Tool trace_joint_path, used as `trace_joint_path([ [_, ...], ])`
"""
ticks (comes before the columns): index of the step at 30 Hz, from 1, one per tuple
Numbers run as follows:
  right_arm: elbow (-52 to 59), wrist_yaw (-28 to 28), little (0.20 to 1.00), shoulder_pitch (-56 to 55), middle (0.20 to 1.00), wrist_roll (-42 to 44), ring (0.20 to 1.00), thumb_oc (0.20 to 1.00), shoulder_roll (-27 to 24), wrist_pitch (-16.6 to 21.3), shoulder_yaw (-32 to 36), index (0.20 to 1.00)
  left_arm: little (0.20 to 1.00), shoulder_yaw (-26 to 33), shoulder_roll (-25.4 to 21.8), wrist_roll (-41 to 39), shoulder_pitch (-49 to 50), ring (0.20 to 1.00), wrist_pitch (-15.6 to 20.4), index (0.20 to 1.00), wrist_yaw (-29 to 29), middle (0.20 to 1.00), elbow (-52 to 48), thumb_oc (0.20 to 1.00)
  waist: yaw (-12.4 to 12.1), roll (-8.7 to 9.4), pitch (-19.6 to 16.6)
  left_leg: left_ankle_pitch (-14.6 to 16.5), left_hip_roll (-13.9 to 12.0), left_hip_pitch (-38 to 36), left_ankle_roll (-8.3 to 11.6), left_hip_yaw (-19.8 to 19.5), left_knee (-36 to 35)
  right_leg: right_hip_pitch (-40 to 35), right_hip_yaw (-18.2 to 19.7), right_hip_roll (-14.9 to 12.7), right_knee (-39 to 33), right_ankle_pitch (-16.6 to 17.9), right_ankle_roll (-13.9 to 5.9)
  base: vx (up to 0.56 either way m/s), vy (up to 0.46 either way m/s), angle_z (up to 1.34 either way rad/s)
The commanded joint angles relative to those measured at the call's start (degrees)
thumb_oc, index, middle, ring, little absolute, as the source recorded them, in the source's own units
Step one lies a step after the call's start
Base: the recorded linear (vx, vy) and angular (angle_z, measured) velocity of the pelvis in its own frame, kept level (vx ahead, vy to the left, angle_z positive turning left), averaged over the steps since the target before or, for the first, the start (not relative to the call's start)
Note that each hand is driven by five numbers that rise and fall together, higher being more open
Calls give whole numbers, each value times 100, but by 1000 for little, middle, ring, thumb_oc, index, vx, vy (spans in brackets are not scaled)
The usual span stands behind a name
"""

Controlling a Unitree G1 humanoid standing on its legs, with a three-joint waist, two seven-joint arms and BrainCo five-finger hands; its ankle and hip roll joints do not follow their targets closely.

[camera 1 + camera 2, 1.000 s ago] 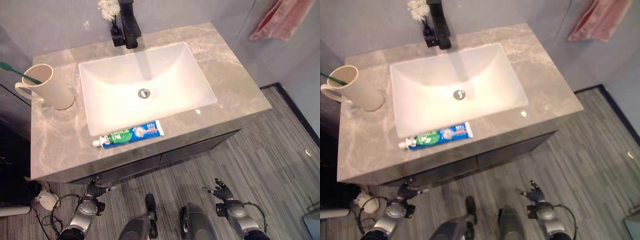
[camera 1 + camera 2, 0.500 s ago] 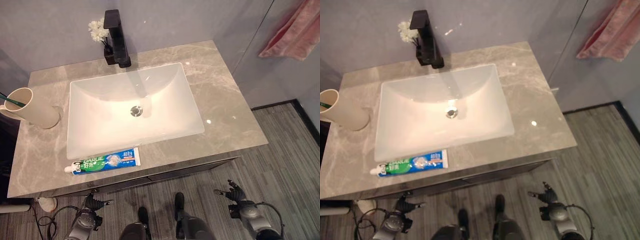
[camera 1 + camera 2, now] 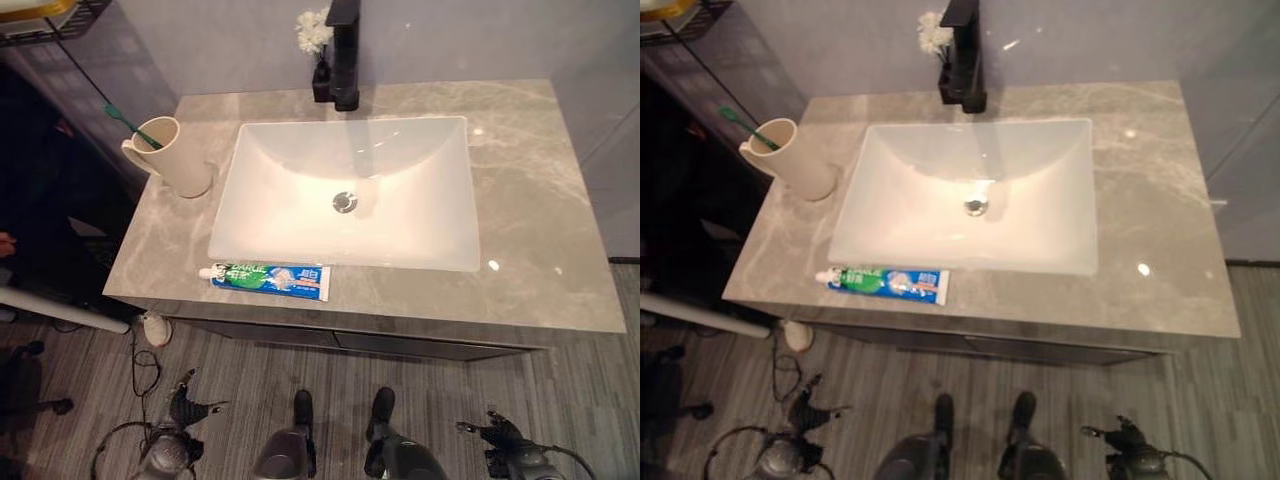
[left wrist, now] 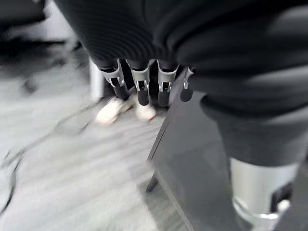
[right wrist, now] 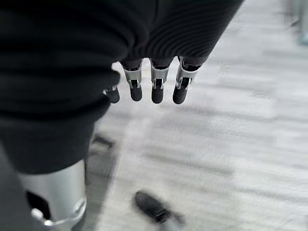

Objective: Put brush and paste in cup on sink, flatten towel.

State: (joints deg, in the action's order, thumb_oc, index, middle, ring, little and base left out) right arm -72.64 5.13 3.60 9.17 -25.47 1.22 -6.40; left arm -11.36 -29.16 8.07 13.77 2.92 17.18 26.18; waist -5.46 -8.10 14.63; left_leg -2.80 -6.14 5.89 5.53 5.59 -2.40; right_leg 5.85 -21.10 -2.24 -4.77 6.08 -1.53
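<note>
A grey marble vanity top (image 3: 540,210) holds a white rectangular basin (image 3: 350,195) with a black tap (image 3: 343,50) at its back edge and a small spray of white flowers (image 3: 313,30) just beside the tap. At the counter's left end stands a cream cup (image 3: 175,157) with a handle, and a green toothbrush (image 3: 125,118) leans out of it, bristles up outside, so the brush part of the task looks done. The toothpaste tube (image 3: 268,280) lies flat on the front lip of the counter, just beside the basin's front left corner, cap pointing toward the cup, well apart from both hands and within easy reach for a pickup. The left hand (image 4: 144,84) hangs low beside the cabinet (image 4: 192,163), fingers relaxed and slightly apart, holding nothing. The right hand (image 5: 154,84) hangs over the striped grey floor (image 5: 231,144), fingers likewise loose and empty. Both seem idle at the robot's sides while it faces the sink.
</note>
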Motion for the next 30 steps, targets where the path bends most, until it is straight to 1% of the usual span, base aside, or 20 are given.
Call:
trace_joint_path([
  [1,-314,140,1000,-36,1000,-292,1000,1000,50,-142,133,1000,1000,341,-677,436,121,1000,385,1000,-75,1000,-635,1000,15,166,-61,-701,253,376,209,-8,51,-413,285,-590,691,-782,-607,47,67,6],
  [3,-587,148,1000,-127,1000,-341,1000,1000,71,-238,338,1000,1000,600,-1103,632,312,1000,470,1000,-112,1000,-1219,1000,1,99,-105,-642,320,278,202,-18,-12,-499,261,-645,678,-823,-640,82,56,9],
  [4,-621,141,1000,-148,1000,-360,1000,1000,83,-257,380,1000,1000,799,-1277,710,445,1000,476,1000,-128,1000,-1540,1000,-6,77,-144,-654,330,277,190,-19,-46,-512,260,-649,639,-788,-648,120,40,7],
  [6,-735,83,1000,-248,1000,-474,1000,1000,144,-321,433,1000,1000,1228,-1608,860,530,1000,578,1000,-22,1000,-2074,1000,-19,37,-220,-612,370,171,207,-12,-129,-646,233,-688,565,-836,-674,85,28,6],
  [7,-733,83,1000,-242,1000,-476,1000,1000,155,-322,419,1000,1000,1278,-1614,856,579,1000,561,1000,-44,1000,-2123,1000,-3,43,-228,-640,365,198,199,-16,-127,-632,227,-679,542,-794,-670,43,26,7],
  [8,-764,83,1000,-267,1000,-491,1000,1000,184,-353,437,1000,1000,1532,-1649,814,597,1000,587,1000,40,1000,-2313,1000,-10,28,-277,-634,375,176,201,-24,-167,-672,213,-679,500,-789,-676,61,27,12],
  [9,-739,94,1000,-275,1000,-389,1000,1000,266,-376,489,1000,1000,1926,-1587,667,520,1000,594,1000,227,1000,-2582,1000,10,29,-336,-612,393,145,207,-14,-193,-728,207,-685,423,-766,-691,97,30,12],
  [10,-703,94,1000,-266,1000,-347,1000,1000,304,-382,483,1000,1000,2056,-1534,590,411,1000,621,1000,341,1000,-2673,1000,40,35,-371,-593,394,127,208,-6,-214,-739,216,-688,381,-745,-699,67,19,12],
  [13,-573,84,1000,-201,1000,-270,1000,1000,349,-364,412,1000,1000,2204,-1407,416,169,1000,648,1000,467,1000,-2846,1000,107,54,-381,-556,396,114,202,44,-235,-729,284,-686,296,-677,-719,28,25,2],
  [14,-518,28,1000,-170,1000,-191,1000,1000,403,-374,357,1000,1000,2233,-1421,359,-13,1000,678,1000,433,1000,-3103,1000,182,82,-393,-523,389,91,191,110,-250,-706,376,-689,234,-620,-744,12,36,-5],
  [16,-446,-13,1000,-128,1000,-73,1000,1000,448,-381,328,1000,1000,2214,-1366,25,-238,1000,884,1000,269,1000,-3538,1000,256,145,-392,-439,377,58,175,200,-249,-679,501,-702,194,-587,-777,8,22,-17],
  [18,-420,-21,1000,-124,1000,-31,1000,1000,455,-381,330,1000,1000,2216,-1397,-20,-288,1000,900,1000,226,1000,-3613,1000,290,151,-403,-456,366,78,159,237,-260,-640,547,-693,170,-537,-781,-1,29,-29],
  [20,-353,-89,1000,-173,1000,15,1000,1000,464,-379,330,1000,1000,2134,-1684,-79,-440,1000,1002,1000,-68,1000,-4099,1000,406,218,-427,-359,347,50,113,386,-260,-551,744,-686,136,-476,-826,17,63,-31],
  [21,-351,-102,1000,-196,1000,-8,1000,1000,470,-383,331,1000,1000,2139,-1770,-103,-437,1000,1018,1000,-121,1000,-4121,1000,404,234,-429,-335,338,41,99,441,-260,-519,809,-689,137,-461,-835,3,37,-53],
  [22,-351,-101,1000,-197,1000,-8,1000,1000,471,-384,332,1000,1000,2139,-1772,-104,-437,1000,1018,1000,-122,1000,-4121,1000,395,236,-431,-334,337,41,99,449,-260,-515,818,-689,138,-460,-835,2,22,-52],
  [24,-433,-133,1000,-298,1000,-137,1000,1000,460,-429,341,1000,1000,2095,-2013,-139,-386,1000,1036,1000,-285,1000,-4252,1000,460,270,-430,-283,308,17,75,533,-259,-471,916,-685,129,-442,-856,8,44,-44],
  [25,-471,-143,1000,-325,1000,-180,1000,1000,456,-454,351,1000,1000,2115,-2087,-180,-363,1000,1033,1000,-325,1000,-4282,1000,451,293,-440,-269,302,6,69,556,-258,-458,949,-680,132,-438,-862,13,50,-35],
  [30,-587,-185,1000,-435,1000,-325,1000,1000,450,-522,371,1000,1000,2071,-2288,-349,-251,1000,1023,1000,-557,1000,-4237,1000,468,362,-429,-246,278,-7,54,586,-259,-416,1003,-654,153,-435,-874,6,11,-10],
])
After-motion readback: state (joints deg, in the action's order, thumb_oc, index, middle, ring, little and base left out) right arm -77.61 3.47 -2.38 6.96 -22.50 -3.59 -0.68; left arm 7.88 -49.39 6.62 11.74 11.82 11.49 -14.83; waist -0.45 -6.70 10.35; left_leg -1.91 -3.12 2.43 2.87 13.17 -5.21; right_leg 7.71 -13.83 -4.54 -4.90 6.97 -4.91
